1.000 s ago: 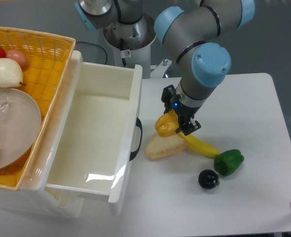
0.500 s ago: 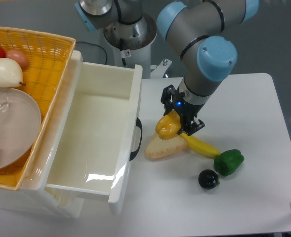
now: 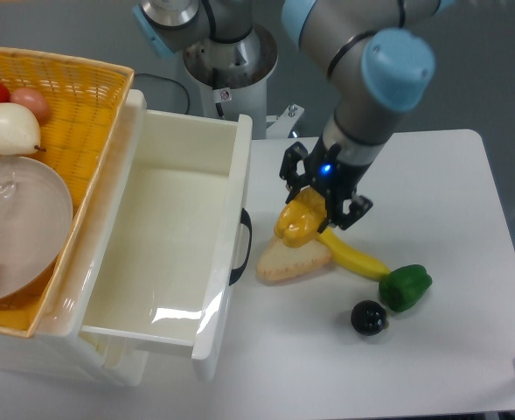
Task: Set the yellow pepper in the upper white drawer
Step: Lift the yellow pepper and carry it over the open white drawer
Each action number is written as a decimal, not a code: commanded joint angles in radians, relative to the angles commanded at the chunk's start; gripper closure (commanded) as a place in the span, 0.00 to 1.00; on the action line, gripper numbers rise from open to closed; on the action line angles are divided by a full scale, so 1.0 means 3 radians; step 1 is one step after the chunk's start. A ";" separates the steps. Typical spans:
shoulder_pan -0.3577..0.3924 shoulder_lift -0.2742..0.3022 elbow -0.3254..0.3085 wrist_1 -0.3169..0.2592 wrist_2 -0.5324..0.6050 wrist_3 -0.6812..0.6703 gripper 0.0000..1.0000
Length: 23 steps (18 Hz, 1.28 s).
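Here the end effector (image 3: 321, 194) grips the yellow pepper (image 3: 297, 220) between its fingers.

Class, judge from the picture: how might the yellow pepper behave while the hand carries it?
The yellow pepper looks glossy, so it may slip. Its lobed, blocky shape probably twists between the hand's fingers. Likely stiff and light, seemingly hollow.

No text can be read: the sticker (image 3: 226, 94) on the far robot base is too small to make out.
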State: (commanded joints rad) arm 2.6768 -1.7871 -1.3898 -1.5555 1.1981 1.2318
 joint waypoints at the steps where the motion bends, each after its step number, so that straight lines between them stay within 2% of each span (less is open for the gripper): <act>1: 0.0031 0.0046 0.0000 -0.0020 -0.0056 -0.0025 0.87; 4: 0.0082 0.0138 -0.0005 -0.0107 -0.0276 -0.0189 0.86; 9: -0.0035 0.0261 -0.0015 -0.0143 -0.0440 -0.0628 0.85; 13: -0.0092 0.0434 -0.0026 -0.0266 -0.0496 -0.0660 0.85; 17: -0.0204 0.0501 -0.0051 -0.0378 -0.0466 -0.0680 0.85; 23: -0.0373 0.0583 -0.0199 -0.0378 -0.0460 -0.0680 0.85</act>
State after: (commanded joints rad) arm 2.5649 -1.6122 -1.4495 -1.6690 1.0600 1.0278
